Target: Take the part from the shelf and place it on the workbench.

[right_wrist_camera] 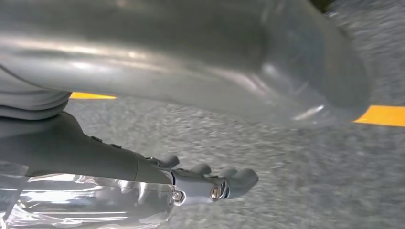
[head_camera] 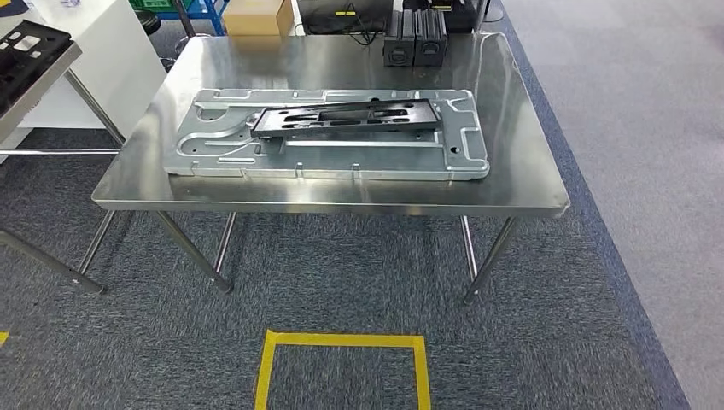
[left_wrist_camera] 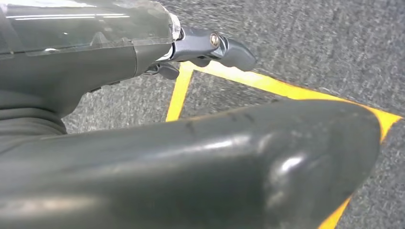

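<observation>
In the head view a steel workbench (head_camera: 529, 175) stands straight ahead. A large grey stamped metal panel (head_camera: 329, 149) lies flat on it, and a long black part (head_camera: 346, 118) rests on top of that panel. At the far left, a shelf (head_camera: 43, 85) carries another black part (head_camera: 21, 51), cut off by the picture's edge. My left hand (left_wrist_camera: 157, 157) hangs over the carpet and holds nothing, its fingers (left_wrist_camera: 215, 45) stretched out. My right hand (right_wrist_camera: 167, 52) also hangs over the floor with nothing in it, its fingers (right_wrist_camera: 210, 183) apart from the thumb.
Two black boxes (head_camera: 416, 38) stand at the bench's far edge, with a cardboard box (head_camera: 256, 17) behind it. A white cabinet (head_camera: 107, 51) sits between shelf and bench. A yellow tape square (head_camera: 341, 342) marks the grey carpet before the bench.
</observation>
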`<action>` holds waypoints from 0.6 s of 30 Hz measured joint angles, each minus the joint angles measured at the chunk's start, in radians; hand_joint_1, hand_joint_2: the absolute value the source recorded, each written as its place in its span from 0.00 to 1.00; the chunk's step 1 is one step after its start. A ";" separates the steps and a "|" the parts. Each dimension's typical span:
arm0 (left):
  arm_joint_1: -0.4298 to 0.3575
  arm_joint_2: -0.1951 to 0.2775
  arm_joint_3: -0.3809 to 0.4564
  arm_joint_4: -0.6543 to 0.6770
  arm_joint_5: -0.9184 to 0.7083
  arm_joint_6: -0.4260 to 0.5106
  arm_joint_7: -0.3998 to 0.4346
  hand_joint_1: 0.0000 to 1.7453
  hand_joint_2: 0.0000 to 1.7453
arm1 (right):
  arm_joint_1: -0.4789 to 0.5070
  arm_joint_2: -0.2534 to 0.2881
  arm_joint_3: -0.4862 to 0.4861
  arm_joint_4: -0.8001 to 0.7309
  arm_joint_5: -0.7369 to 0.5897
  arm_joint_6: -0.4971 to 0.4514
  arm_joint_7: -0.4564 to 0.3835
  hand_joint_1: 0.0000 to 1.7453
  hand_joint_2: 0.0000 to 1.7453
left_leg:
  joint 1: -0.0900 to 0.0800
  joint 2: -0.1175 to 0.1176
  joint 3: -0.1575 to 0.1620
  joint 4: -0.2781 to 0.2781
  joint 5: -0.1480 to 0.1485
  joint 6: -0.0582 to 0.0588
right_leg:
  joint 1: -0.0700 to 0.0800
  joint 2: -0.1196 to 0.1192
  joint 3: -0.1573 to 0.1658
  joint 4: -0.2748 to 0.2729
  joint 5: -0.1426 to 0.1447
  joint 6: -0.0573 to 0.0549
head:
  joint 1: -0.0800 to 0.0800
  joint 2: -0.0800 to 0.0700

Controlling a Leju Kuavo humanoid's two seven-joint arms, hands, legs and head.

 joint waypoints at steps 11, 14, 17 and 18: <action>-0.036 -0.006 0.003 -0.001 -0.009 0.020 0.013 0.00 0.00 | -0.011 0.014 0.000 0.012 0.029 0.009 0.014 0.00 0.00 | -0.029 0.001 0.270 -0.226 0.004 0.066 | 0.019 -0.006 -0.113 0.000 0.124 0.019 | 0.000 0.000; -0.039 -0.011 0.004 -0.001 -0.012 0.024 0.016 0.00 0.00 | -0.012 0.014 0.000 0.013 0.032 0.010 0.013 0.00 0.00 | -0.022 0.006 0.239 -0.237 0.045 0.085 | 0.015 0.002 -0.139 0.064 0.037 0.033 | 0.000 0.000; -0.040 -0.015 0.004 -0.001 -0.017 0.025 0.019 0.00 0.00 | -0.013 0.014 0.000 0.014 0.035 0.012 0.016 0.00 0.00 | -0.022 0.007 0.188 -0.228 0.080 0.086 | 0.007 0.006 -0.178 0.251 -0.088 0.046 | 0.000 0.000; -0.040 -0.016 0.004 -0.001 -0.018 0.025 0.020 0.00 0.00 | -0.013 0.014 0.000 0.014 0.035 0.012 0.017 0.00 0.00 | -0.022 0.008 0.169 -0.221 0.089 0.084 | 0.005 0.005 -0.174 0.287 -0.082 0.050 | 0.000 0.000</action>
